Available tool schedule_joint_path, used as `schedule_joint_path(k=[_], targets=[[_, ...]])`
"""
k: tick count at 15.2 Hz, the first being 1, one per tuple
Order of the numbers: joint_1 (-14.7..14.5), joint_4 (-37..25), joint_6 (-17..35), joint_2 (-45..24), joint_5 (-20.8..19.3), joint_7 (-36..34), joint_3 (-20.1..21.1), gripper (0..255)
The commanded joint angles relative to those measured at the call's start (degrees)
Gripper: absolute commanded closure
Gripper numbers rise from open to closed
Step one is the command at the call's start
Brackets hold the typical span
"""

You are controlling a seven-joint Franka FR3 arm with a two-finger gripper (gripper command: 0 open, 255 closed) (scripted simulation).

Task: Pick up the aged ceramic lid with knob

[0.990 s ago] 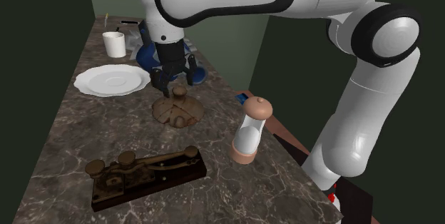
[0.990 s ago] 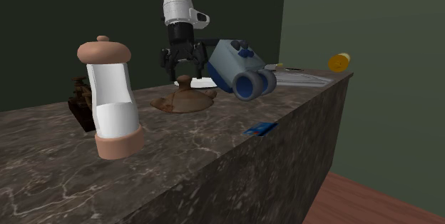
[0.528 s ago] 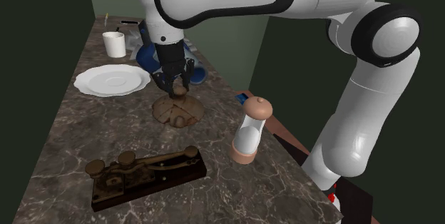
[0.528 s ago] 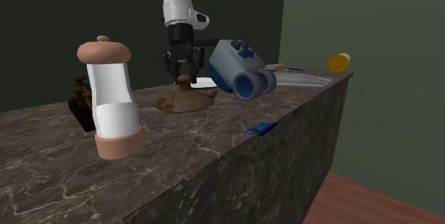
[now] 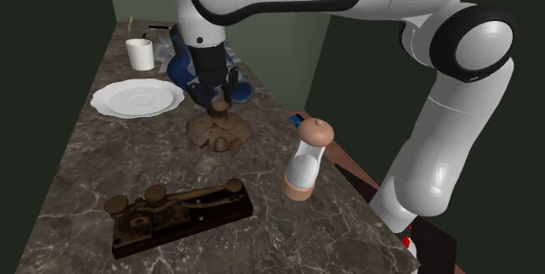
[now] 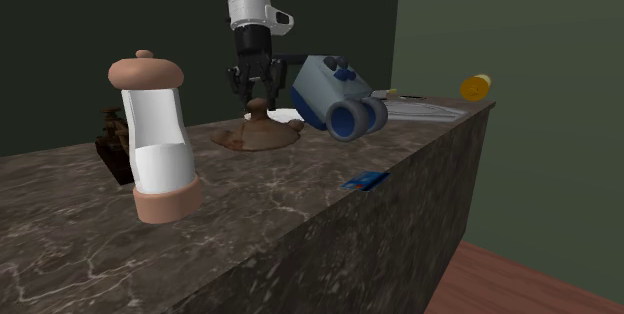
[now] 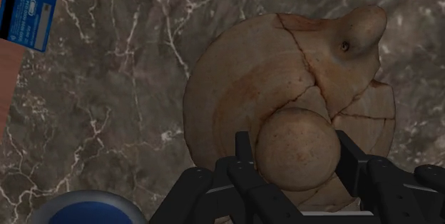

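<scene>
The white arm (image 5: pixel 437 133) arched over from the stand, its black gripper (image 5: pixel 218 104) pointing straight down, fingers (image 7: pixel 244 153) clenched on the round knob (image 7: pixel 297 148) of the brown lid (image 5: pixel 218 133). Below lay a dark veined marble counter (image 5: pixel 105 159), with green walls (image 6: pixel 480 22) behind. In the shoulder view, a white plate (image 5: pixel 137 98) lay left of the lid and a pale grinder (image 5: pixel 306 163) stood right of it. The lid was domed, cracked and blotchy.
</scene>
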State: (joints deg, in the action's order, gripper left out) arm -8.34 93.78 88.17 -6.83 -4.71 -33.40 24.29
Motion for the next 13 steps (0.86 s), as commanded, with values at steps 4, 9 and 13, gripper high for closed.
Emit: schedule_joint_path(k=[4,9,13], targets=[[-0.2,-4.36,-4.0,-0.38,-0.13,0.02,0.11,255],[-0.51,-9.24,-8.15,-1.2,-0.45,-0.04,0.24,255],[-0.69,-11.53,-9.99,-1.69,-0.65,-0.1,0.31,255]])
